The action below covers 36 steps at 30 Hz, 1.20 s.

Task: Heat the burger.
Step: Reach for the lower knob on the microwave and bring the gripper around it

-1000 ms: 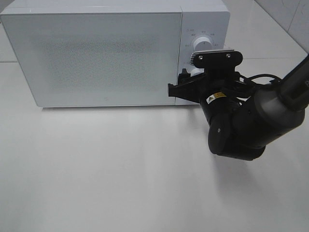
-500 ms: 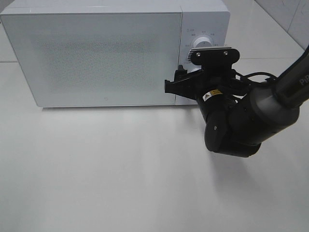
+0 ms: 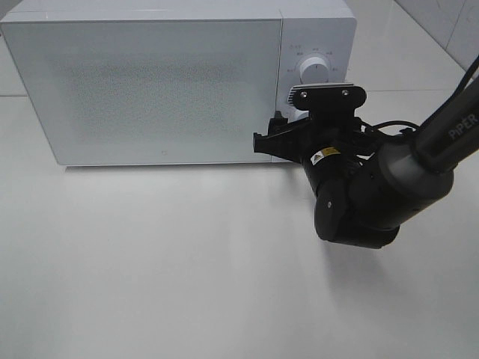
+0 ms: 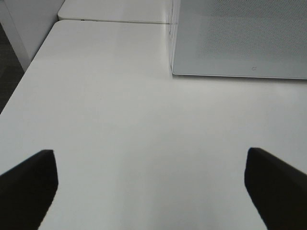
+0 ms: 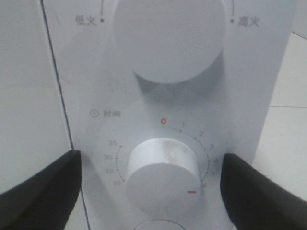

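- Firstly, exterior high view: white microwave (image 3: 150,82) at the back of the white table (image 3: 150,269), its frosted door (image 3: 157,90) shut.
- Same view: the right arm (image 3: 374,194) reaches in from the right and holds the right gripper (image 3: 271,138) up against the control panel. It is placed there, by my judgement, to work the dials. The power knob (image 3: 312,69) shows above it; the dial below is hidden behind the gripper body.
- Same view: burger not visible. It is probably behind the shut door, but the frosting does not let me confirm it. The left arm is out of frame.
- Left wrist view: left gripper (image 4: 151,191) spread wide with nothing between the fingers, hovering over bare table (image 4: 120,120). A lower corner of the microwave (image 4: 240,38) lies ahead. Parked well apart, likely to keep out of the right arm's way.
- Right wrist view: right gripper (image 5: 151,189) open, its fingers (image 5: 38,191) standing on either side of the timer knob (image 5: 160,172) with a gap on each side, gripping nothing.
- Same view: the red mark (image 5: 192,191) on the timer knob points well past 0, so time appears to be set. The power knob (image 5: 168,38) sits just above and the door seam (image 5: 55,96) just beside; nothing blocks the dial.
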Tool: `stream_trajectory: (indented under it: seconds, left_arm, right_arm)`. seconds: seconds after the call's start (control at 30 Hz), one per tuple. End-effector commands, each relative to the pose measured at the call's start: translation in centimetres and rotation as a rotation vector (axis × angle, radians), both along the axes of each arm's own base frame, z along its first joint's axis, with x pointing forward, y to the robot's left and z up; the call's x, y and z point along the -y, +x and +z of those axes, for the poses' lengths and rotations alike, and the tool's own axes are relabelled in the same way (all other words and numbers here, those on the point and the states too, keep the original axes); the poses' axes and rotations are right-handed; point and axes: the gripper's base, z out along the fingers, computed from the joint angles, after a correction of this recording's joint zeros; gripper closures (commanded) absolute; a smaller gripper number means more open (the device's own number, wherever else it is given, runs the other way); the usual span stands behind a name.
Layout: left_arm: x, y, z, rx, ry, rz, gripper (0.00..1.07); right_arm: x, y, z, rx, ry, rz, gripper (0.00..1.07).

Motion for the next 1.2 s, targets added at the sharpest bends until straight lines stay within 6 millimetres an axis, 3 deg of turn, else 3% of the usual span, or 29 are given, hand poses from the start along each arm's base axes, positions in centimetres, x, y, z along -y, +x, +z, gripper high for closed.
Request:
stream_trajectory:
  seconds: [0.03,0.2,0.23,0.33,0.4,0.5,0.57,1.03,1.2]
  left_arm:
    - [0.05,-0.02,0.00,0.013,-0.004,-0.001,0.09]
    - [0.05,-0.02,0.00,0.013,-0.004,-0.001,0.09]
    - [0.05,-0.02,0.00,0.013,-0.004,-0.001,0.09]
    - [0.05,-0.02,0.00,0.013,-0.004,-0.001,0.09]
    - [0.05,-0.02,0.00,0.013,-0.004,-0.001,0.09]
    - [0.05,-0.02,0.00,0.013,-0.004,-0.001,0.09]
    - [0.05,-0.02,0.00,0.013,-0.004,-0.001,0.09]
    - [0.05,-0.02,0.00,0.013,-0.004,-0.001,0.09]
    - [0.05,-0.02,0.00,0.013,-0.004,-0.001,0.09]
  right_arm:
    - [0.02,0.28,0.36,0.020,0.010,-0.001,0.31]
    - [0.00,0.28,0.36,0.020,0.010,0.001,0.34]
    - [-0.01,0.28,0.37,0.021,0.009,0.003,0.41]
    - [-0.01,0.28,0.37,0.021,0.009,0.003,0.46]
    - [-0.01,0.28,0.37,0.021,0.009,0.003,0.76]
    - [-0.01,0.28,0.37,0.021,0.009,0.003,0.83]
    - [-0.01,0.28,0.37,0.022,0.009,0.003,1.07]
    - [-0.02,0.37,1.08,0.100,0.002,0.005,1.07]
    - [-0.03,0.37,1.17,0.105,0.086,-0.004,1.07]
